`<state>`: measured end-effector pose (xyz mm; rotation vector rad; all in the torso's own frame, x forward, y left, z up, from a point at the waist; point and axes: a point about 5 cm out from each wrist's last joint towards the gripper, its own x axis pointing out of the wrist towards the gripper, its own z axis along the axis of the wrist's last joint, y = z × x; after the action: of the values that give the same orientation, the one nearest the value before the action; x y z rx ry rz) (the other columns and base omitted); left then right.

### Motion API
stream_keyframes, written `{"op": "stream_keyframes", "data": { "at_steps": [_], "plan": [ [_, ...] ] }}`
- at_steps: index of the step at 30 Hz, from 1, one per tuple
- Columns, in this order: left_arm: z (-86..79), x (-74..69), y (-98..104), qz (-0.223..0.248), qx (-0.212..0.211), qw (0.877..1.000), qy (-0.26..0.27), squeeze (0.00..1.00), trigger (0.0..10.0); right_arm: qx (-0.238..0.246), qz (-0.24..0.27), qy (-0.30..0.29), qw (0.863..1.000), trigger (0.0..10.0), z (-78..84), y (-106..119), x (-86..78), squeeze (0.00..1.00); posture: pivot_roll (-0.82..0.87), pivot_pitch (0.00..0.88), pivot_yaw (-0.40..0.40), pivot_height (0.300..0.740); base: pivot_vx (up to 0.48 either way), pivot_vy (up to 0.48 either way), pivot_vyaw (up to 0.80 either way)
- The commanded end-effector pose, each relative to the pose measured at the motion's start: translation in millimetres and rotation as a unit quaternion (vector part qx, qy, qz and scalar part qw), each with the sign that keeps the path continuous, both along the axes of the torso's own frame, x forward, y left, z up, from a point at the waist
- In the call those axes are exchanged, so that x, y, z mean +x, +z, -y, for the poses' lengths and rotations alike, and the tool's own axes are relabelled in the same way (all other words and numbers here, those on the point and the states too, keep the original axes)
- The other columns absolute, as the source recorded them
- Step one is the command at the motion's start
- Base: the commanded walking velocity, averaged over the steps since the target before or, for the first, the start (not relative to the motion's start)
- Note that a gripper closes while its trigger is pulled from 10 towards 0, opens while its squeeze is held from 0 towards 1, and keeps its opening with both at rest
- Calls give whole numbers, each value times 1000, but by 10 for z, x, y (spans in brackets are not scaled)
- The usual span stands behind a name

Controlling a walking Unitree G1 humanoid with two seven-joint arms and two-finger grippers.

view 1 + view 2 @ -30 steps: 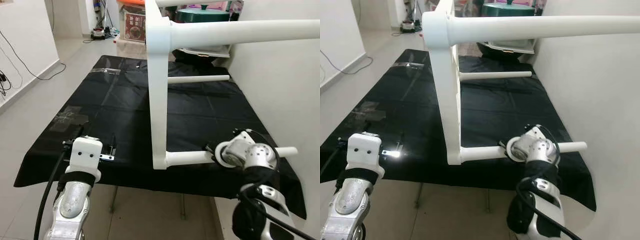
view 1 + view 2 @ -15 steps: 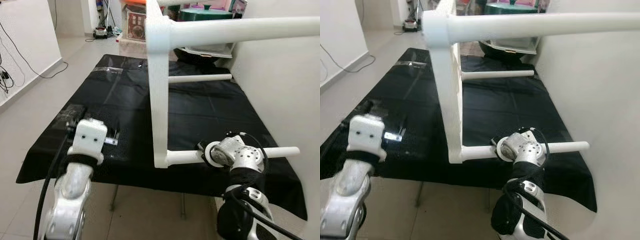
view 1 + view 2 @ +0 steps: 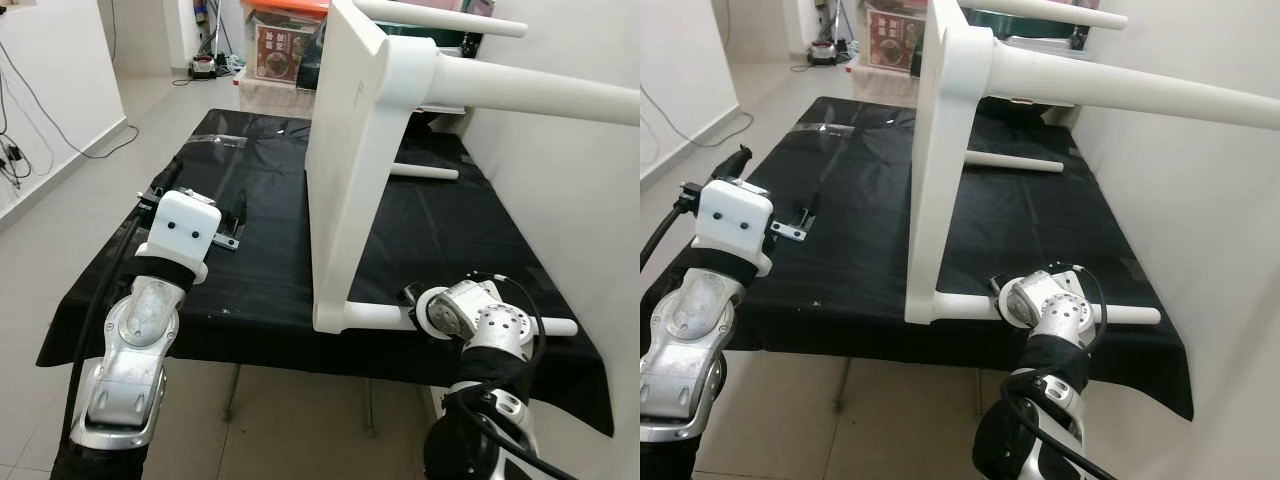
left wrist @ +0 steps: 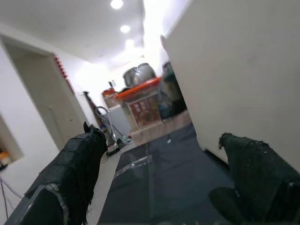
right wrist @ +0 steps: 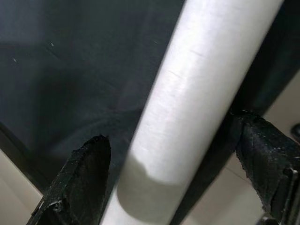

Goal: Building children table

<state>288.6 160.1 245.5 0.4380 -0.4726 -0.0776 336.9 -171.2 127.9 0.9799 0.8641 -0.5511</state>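
On the black-covered workbench (image 3: 250,290), the white children's table (image 3: 350,170) stands tipped on edge, its lowest leg (image 5: 187,108) lying between the spread fingers of the right gripper (image 5: 173,173), while the left gripper (image 4: 159,183), open, hovers off to the left of the tabletop; closing squarely should prevent rolling.

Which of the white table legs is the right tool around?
The lowest leg, lying along the near edge of the black cloth. The right tool straddles it; the other legs stick out higher up, untouched.

Ceiling spotlights (image 4: 116,4) are flaring in the soft, blurred left wrist view; head views are showing bright, even indoor light.
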Motion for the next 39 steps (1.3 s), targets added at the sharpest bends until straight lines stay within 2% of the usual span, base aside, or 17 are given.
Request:
{"op": "stream_keyframes", "data": {
  "at_steps": [1,4,7,13,18,21,25,29,30,31,32,34,35,36,37,38,39],
  "plan": [
    [-113,78,-9,-11,15,1000,8,0,10000,12,-37,5,999,10000,-36,-162,-132,0,39,0,-121,740,0,0,0],
    [-195,117,-18,-19,19,1000,17,0,10000,13,-41,5,999,10000,-31,-181,-165,0,36,0,-120,740,0,0,0],
    [-526,208,-6,-40,26,998,51,0,10000,11,-57,-31,998,10000,108,-238,-304,0,27,0,-114,740,0,0,0],
    [-702,207,34,-40,30,997,66,0,10000,13,-54,-101,993,10000,401,-181,-388,0,12,0,-111,740,0,0,0],
    [-649,172,-14,-41,28,997,59,0,10000,-18,-47,-109,993,10000,545,-43,-422,0,4,0,-111,740,0,0,0],
    [-597,169,-51,-39,34,997,51,0,10000,-42,11,-73,996,10000,656,202,-306,0,0,0,-103,740,0,0,0],
    [-580,173,-85,-39,24,998,43,0,10000,-58,103,25,993,10000,528,563,-116,0,-8,0,-91,740,0,0,0],
    [-562,169,-105,-41,24,998,41,0,10000,-90,115,50,988,10000,517,639,-80,0,-2,0,-98,740,0,0,0],
    [-550,161,-117,-41,24,998,40,0,10000,-157,134,69,976,10000,545,724,-54,0,4,0,-100,740,0,0,0],
    [-550,161,-117,-41,24,998,40,0,10000,-157,134,69,976,10000,545,724,-54,0,4,0,-100,740,0,0,0],
    [-543,148,-125,-41,23,998,41,0,10000,-248,148,96,953,10000,567,783,-23,0,10,0,-103,740,0,0,0],
    [-543,148,-125,-41,23,998,41,0,10000,-248,148,96,953,10000,567,783,-23,0,10,0,-103,740,0,0,0],
    [-541,127,-132,-41,21,998,44,0,10000,-331,163,132,920,10000,548,797,6,0,19,0,-107,740,0,0,0],
    [-541,127,-132,-41,21,998,44,0,10000,-331,163,132,920,10000,548,797,6,0,19,0,-107,740,0,0,0],
    [-539,100,-139,-40,16,998,48,0,10000,-423,190,162,871,10000,530,800,43,0,26,0,-107,740,0,0,0],
    [-539,100,-139,-40,16,998,48,0,10000,-423,190,162,871,10000,530,800,43,0,26,0,-107,740,0,0,0],
    [-537,76,-150,-40,12,998,51,0,10000,-503,223,185,814,10000,502,806,73,0,28,0,-106,740,0,0,0]
  ]
}}
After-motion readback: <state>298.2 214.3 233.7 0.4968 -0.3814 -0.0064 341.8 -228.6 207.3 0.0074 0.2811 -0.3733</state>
